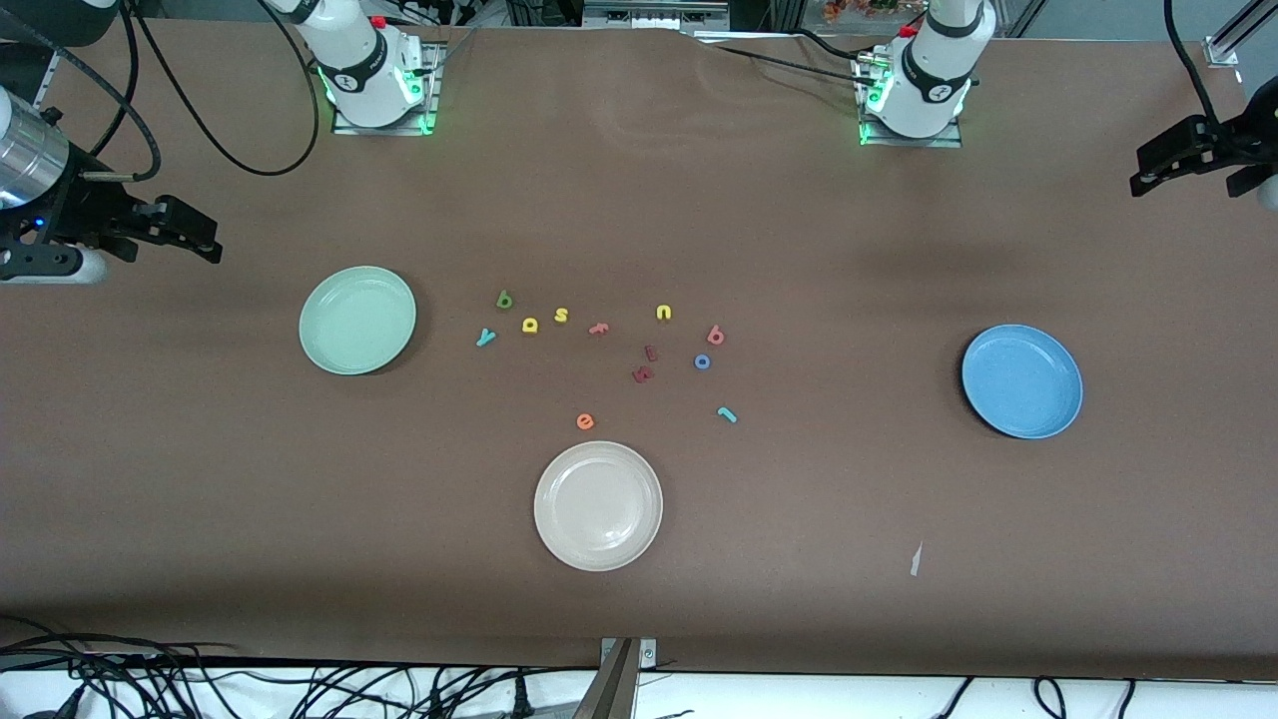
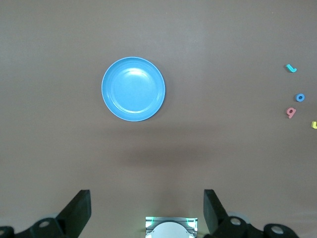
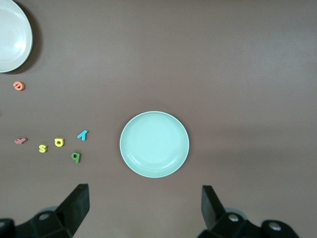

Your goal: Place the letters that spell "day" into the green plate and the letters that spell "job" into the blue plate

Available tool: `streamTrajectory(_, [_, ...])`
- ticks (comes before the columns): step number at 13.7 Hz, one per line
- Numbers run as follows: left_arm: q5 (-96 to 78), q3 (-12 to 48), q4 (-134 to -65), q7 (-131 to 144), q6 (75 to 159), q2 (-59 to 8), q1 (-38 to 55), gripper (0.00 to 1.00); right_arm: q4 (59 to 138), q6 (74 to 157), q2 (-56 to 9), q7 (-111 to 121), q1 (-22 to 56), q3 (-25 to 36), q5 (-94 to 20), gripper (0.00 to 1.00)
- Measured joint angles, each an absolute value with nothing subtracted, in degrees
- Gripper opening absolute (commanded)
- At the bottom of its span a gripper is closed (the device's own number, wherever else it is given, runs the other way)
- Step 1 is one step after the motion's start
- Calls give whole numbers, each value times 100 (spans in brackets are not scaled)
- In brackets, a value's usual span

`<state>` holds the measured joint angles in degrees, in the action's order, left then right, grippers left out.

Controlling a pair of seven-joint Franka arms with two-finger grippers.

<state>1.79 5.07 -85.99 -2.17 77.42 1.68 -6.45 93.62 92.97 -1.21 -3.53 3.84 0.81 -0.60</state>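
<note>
- Front view: the right gripper [image 1: 205,240] hung with its fingers spread and nothing between them, high over the table [image 1: 899,559] at the right arm's end; the left gripper [image 1: 1148,180] hung likewise at the left arm's end. Wide bare cloth lay around both. The green plate [image 1: 357,320], blue plate [image 1: 1022,381] and white plate [image 1: 598,505] each held nothing. Between the green and blue plates lay the green d [image 1: 504,299], yellow a [image 1: 529,325], teal y [image 1: 485,338], pink b [image 1: 715,335], blue o [image 1: 702,361] and teal j [image 1: 727,414], all loose, beside a yellow s [image 1: 561,315], yellow u [image 1: 664,313] and orange e [image 1: 585,421].
- Left wrist view: the fingers [image 2: 79,210] stood wide apart above the blue plate [image 2: 133,89], with open cloth all around it.
- Right wrist view: the fingers [image 3: 77,206] stood apart above the green plate [image 3: 154,144]; the y [image 3: 82,134] lay nearest its rim, not touching.
</note>
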Motion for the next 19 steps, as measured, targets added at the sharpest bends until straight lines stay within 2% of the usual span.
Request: streamTrajectory(19, [178,643,-8599,-217,7680,168,-629,100,9362,9295,-122,-353,384,81,-60,100])
